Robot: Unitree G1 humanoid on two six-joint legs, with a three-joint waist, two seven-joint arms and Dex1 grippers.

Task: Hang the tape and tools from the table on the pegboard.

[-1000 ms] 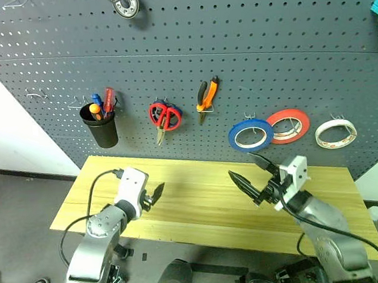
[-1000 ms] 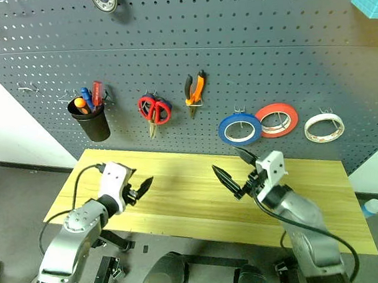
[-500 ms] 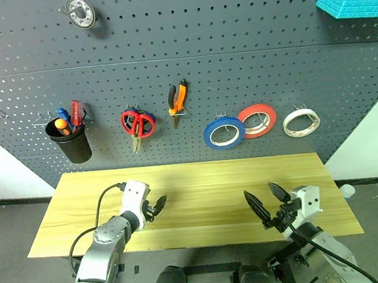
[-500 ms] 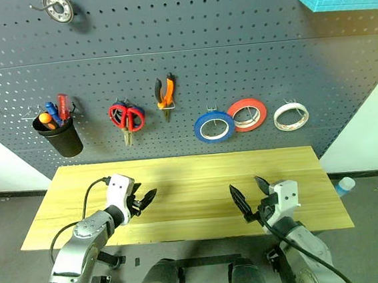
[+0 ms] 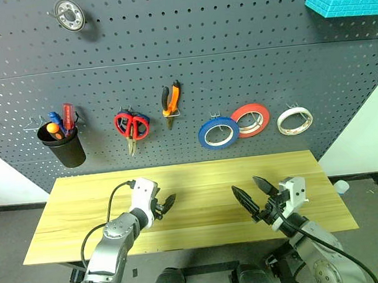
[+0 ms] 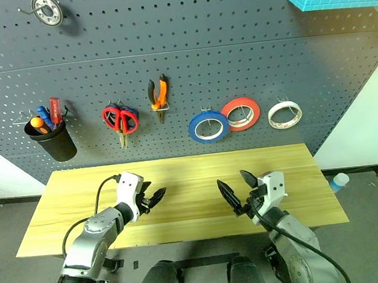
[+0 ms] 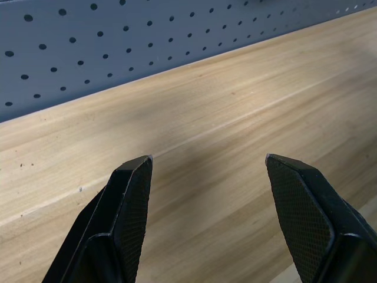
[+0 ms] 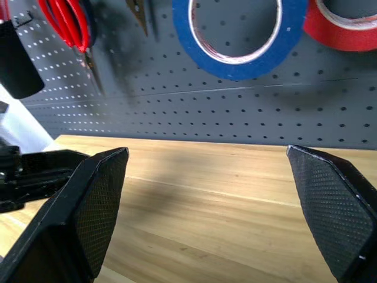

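The thin whitish-cream tape roll (image 5: 295, 120) hung on the dark grey perforated pegboard (image 5: 188, 68) above the light wood-grain table (image 5: 81, 205), over which the left gripper (image 5: 166, 204) and right gripper (image 5: 253, 196) hovered with fingers spread, holding nothing.

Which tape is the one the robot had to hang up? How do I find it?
Look at the dark grey pegboard. Three rolls hang in a row above the table. The tape is the rightmost, whitish-cream and thin, beside the red-orange roll and blue roll.
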